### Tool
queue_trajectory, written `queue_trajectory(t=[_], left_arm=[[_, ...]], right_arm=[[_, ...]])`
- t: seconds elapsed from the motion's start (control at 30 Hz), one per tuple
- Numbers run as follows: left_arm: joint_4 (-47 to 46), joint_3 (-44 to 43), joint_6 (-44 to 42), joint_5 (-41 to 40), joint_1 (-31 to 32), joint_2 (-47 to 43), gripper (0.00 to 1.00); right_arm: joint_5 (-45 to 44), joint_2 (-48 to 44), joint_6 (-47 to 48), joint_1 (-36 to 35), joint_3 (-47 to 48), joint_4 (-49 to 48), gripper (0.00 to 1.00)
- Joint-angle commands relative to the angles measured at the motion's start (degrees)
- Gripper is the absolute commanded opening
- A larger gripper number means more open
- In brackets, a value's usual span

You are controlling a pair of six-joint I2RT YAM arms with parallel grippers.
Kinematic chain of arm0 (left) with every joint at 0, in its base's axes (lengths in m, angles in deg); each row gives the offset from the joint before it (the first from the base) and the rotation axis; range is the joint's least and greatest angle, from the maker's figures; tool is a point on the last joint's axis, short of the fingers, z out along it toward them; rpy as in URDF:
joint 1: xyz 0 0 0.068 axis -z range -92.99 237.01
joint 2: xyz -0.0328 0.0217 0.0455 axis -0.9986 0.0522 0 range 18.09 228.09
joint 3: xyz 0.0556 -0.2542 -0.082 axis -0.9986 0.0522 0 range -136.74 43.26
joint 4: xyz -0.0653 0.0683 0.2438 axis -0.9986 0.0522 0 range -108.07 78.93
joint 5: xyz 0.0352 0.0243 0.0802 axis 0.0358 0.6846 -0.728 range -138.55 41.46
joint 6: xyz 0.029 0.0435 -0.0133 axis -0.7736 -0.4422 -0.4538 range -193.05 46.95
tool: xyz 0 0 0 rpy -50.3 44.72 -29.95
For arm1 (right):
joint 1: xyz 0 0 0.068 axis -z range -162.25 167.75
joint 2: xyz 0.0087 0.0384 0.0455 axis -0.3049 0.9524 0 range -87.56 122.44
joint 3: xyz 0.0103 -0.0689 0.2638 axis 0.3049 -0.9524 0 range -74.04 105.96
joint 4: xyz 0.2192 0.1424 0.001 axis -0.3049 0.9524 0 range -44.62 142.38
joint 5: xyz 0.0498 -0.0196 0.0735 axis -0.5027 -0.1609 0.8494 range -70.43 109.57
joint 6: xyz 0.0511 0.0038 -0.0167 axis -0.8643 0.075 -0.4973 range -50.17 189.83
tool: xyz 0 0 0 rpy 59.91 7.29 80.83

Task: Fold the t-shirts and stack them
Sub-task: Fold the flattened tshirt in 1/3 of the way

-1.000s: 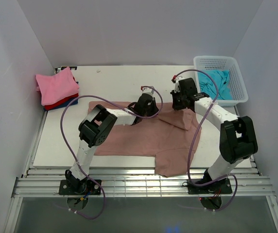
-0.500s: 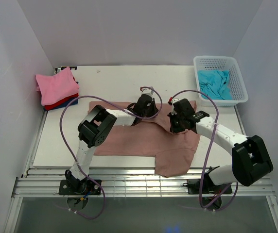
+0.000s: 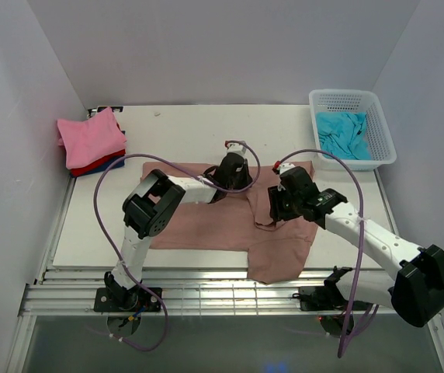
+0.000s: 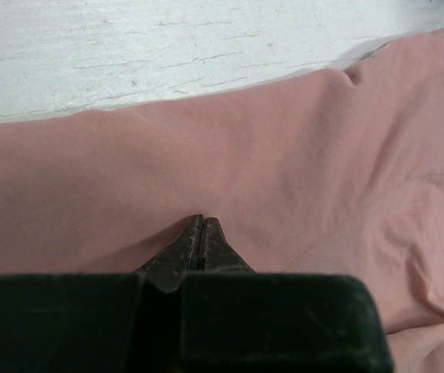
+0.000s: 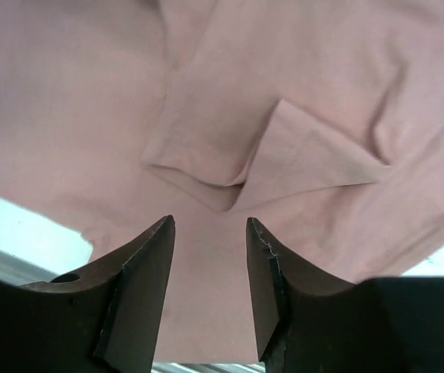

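Dusty rose-brown cloth t-shirt (image 3: 206,225) lies spread mid-table. My left claw (image 4: 201,225), shut, presses its twelve-o'clock edge, probably to anchor it. My right claw (image 5: 209,223) hangs open over the three-o'clock folded-over flap (image 5: 307,155).

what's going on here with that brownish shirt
A rose-brown t-shirt lies spread on the table, mid-fold. The left gripper is shut, tips down on the cloth near its far edge; the right gripper hangs open over a folded-in flap. A pink-topped stack sits far left, and a turquoise t-shirt waits in the white basket.
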Motion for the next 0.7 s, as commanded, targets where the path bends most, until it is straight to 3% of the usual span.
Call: queue_trajectory(t=[0.0,0.17,0.4,0.67], left_arm=[[4.7,1.3,-1.7,-2.5,1.4,-4.5,0.00],[4.7,1.1,-2.6,-3.6,2.6,-7.5,0.00],[4.7,2.4,-2.4,-2.8,5.0,-11.1,0.00],[4.6,3.4,-1.4,-2.1,7.0,-11.6,0.00]], right_arm=[[-8.5,-0.9,0.4,0.0,2.4,-0.8,0.48],[-13.0,4.6,2.2,0.0,3.3,-6.7,0.43],[-12.3,15.7,2.9,0.2,4.5,-13.4,0.37],[-16.6,18.7,3.9,0.2,3.9,-15.5,0.36]])
